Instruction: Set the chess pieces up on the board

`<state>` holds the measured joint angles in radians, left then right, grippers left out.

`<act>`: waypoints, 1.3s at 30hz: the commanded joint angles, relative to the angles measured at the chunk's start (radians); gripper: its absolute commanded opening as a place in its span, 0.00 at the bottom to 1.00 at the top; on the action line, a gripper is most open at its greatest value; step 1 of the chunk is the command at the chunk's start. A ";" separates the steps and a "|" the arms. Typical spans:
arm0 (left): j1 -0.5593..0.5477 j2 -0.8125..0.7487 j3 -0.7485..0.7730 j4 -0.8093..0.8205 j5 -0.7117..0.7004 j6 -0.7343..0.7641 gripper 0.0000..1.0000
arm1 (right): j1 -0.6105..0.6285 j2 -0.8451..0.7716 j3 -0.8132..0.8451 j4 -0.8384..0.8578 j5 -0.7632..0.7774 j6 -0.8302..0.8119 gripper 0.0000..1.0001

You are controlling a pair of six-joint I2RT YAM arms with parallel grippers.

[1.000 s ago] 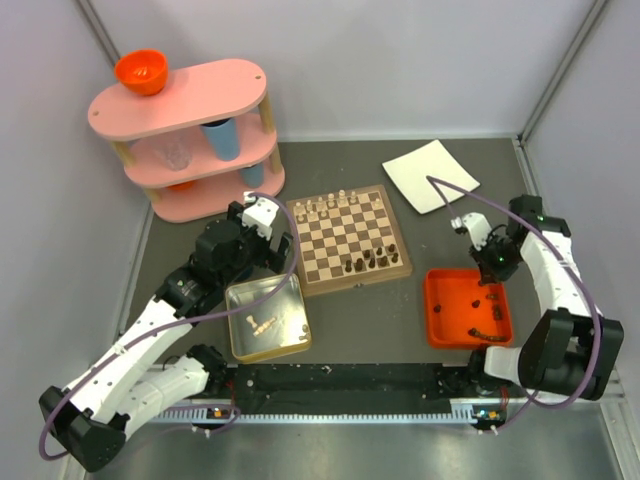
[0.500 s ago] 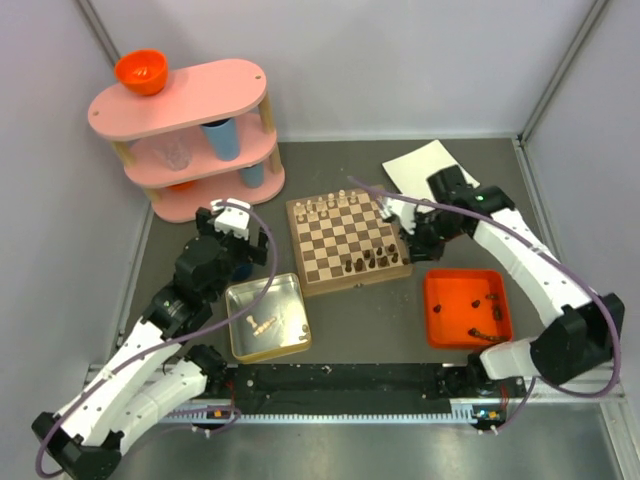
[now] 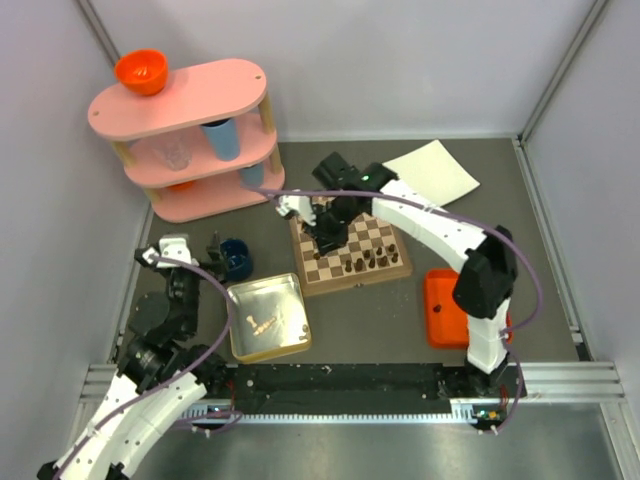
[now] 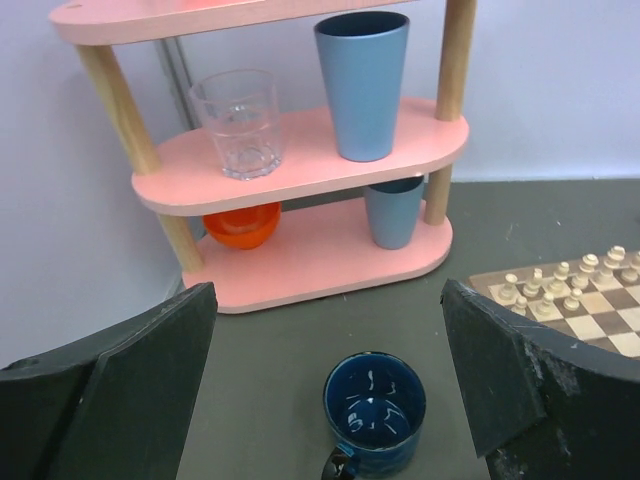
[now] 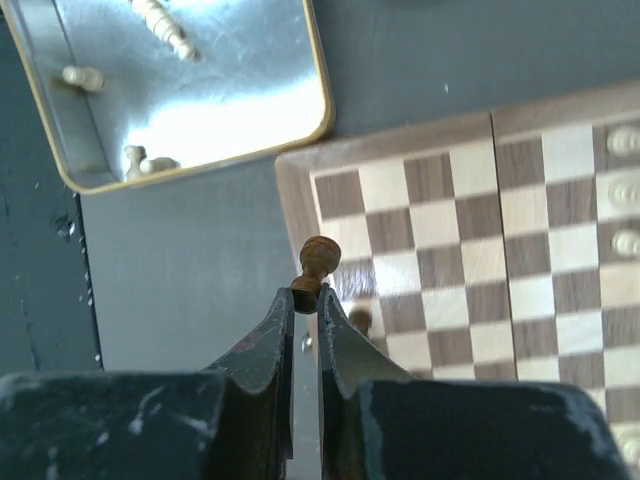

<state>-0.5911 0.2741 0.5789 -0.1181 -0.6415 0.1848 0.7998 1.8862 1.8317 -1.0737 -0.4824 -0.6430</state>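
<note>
Chessman (image 5: 318, 262), small dark brown turned wood, is pinched by its top in right gripper (image 5: 305, 296) over brown-and-cream checked wooden board (image 5: 440, 225), left gripper (image 4: 327, 345) spread empty; looks light, hard, slick, may pivot in grip.

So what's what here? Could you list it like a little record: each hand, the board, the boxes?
Right gripper: shut on a dark brown pawn, over the chessboard near its edge
Left gripper: open, empty, facing a blue mug
Chessboard: cream pieces along the far side, dark pieces on the near side
Silver tin: a few loose cream chessmen inside
Orange tray: partly hidden by the right arm
</note>
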 commanded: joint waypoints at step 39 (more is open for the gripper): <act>0.005 0.005 -0.037 0.077 0.060 0.033 0.99 | 0.156 0.372 0.248 -0.101 0.255 0.066 0.04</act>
<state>-0.5903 0.2733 0.5457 -0.0818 -0.5919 0.2092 0.9424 2.2395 2.0678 -1.1671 -0.2291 -0.5747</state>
